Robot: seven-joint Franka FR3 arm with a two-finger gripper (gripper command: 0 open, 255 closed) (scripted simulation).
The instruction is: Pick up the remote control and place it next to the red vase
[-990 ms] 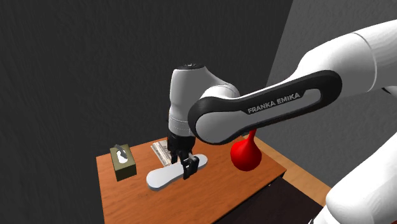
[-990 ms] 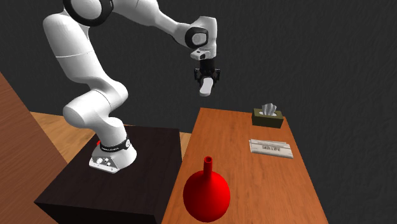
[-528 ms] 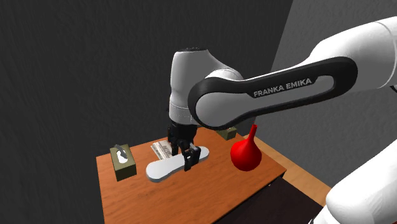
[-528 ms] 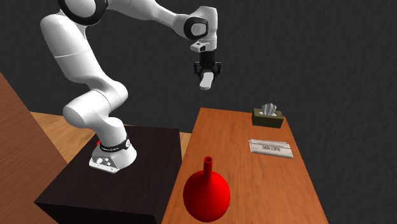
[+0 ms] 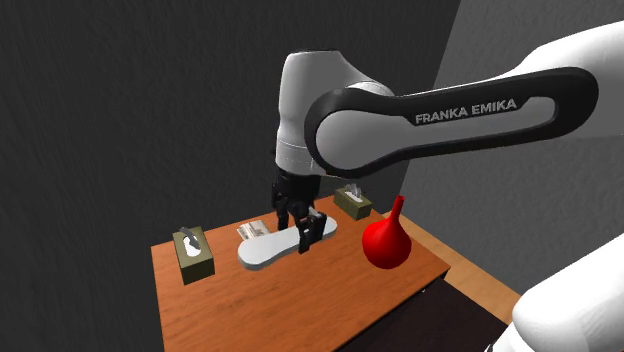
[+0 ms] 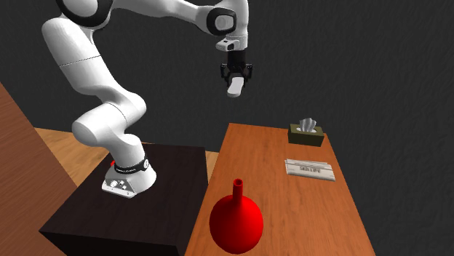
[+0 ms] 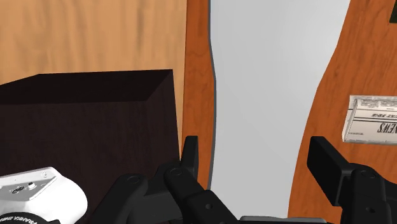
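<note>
The remote control [image 5: 272, 247] is a long pale grey slab, clasped near one end by my black gripper [image 5: 305, 232] and held level, high above the wooden table [image 5: 300, 300]. From the second exterior view, the remote [image 6: 236, 88] hangs under the gripper [image 6: 236, 78], above the table's far end. In the wrist view the remote [image 7: 267, 95] runs away from the hand between both fingers [image 7: 189, 153], which press its sides. The red vase [image 5: 387, 243], round with a thin neck, stands upright on the table's stand-side end [image 6: 236, 222].
An olive tissue box [image 6: 306, 132] and a folded newspaper [image 6: 311, 169] lie on the table's far half. A second small olive box [image 5: 353, 202] sits behind the arm. The dark stand [image 6: 131, 211] adjoins the table's long edge [image 6: 218, 167].
The gripper has risen with the remote in it and drifted toward the shoulder view's right, nearer the vase. Nothing on the table has moved.
</note>
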